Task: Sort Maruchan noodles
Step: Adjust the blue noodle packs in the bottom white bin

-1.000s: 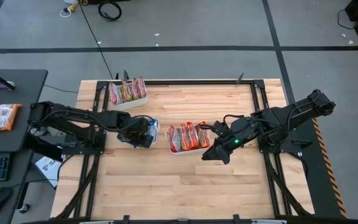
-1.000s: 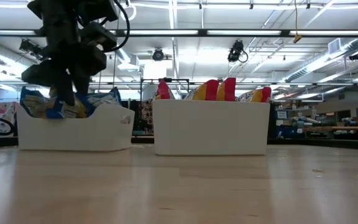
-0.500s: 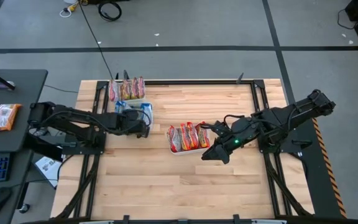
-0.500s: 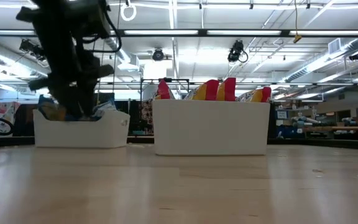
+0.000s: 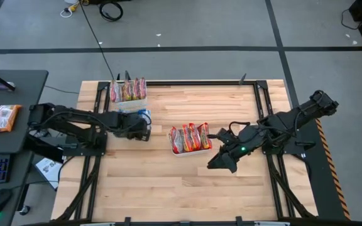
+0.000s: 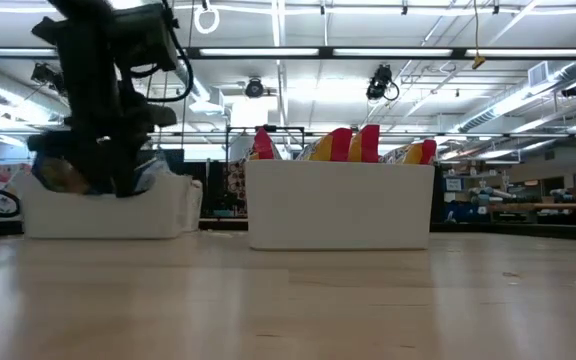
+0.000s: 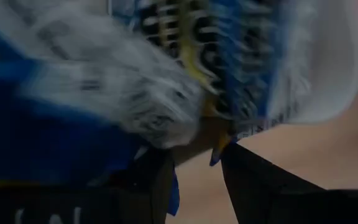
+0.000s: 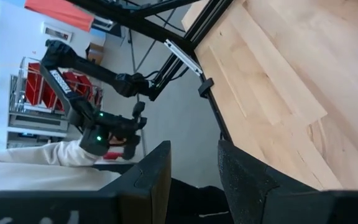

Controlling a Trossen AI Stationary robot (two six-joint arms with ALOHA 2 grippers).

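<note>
On the table's left side, the left gripper (image 5: 144,128) sits at a white tray (image 5: 137,108) of blue-and-yellow packets (image 7: 185,62) — its fingers narrowly parted, a blue packet edge between them, though whether they clamp it I cannot tell. Far left, another tray holds red-orange packets (image 5: 128,90). At centre, a third tray (image 6: 340,205) holds red and yellow-orange packets (image 5: 190,136). Right of it hovers the right gripper (image 5: 217,164) — narrow gap, nothing held.

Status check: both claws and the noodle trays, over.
Left claw at the tray of blue packets, gripping its edge. Right claw empty, hovering over bare table beside the tray of red-orange packets. Nothing in the way.
</note>
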